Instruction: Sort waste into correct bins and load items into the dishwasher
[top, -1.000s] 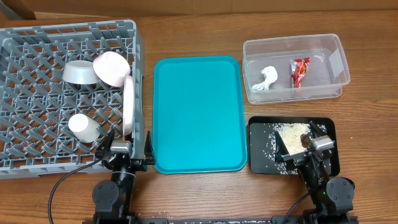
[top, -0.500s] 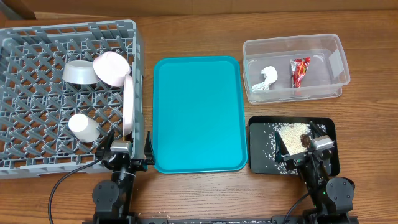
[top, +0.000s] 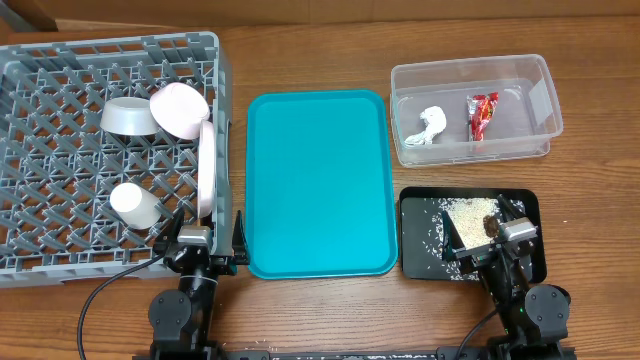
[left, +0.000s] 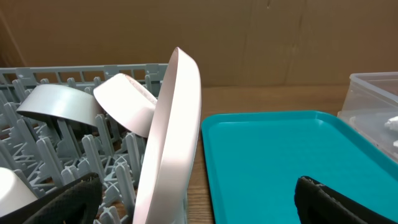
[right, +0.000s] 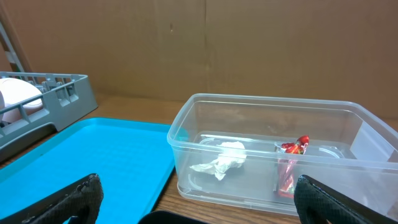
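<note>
The rack (top: 120, 42) is grey, its floor an open diamond lattice. In it are a pale grey bowl (top: 128, 117), a pink bowl (top: 180, 108), a white plate (top: 207, 167) and a white cup (top: 137, 205). The teal tray (top: 318, 180) is plain. The clear tub (top: 470, 66) holds a white tissue (top: 428, 126) and a shiny red wrapper (top: 482, 113). On the black tray (top: 415, 265) lie white rice (top: 465, 215) and a lump (top: 491, 225) that looks dark brown. The table (top: 300, 60) is brown wood grain.

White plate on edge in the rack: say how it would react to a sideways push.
The white plate looks rigid and smooth, so probably slippery. Leaning on edge by the dish rack wall, it could tip or roll.
</note>
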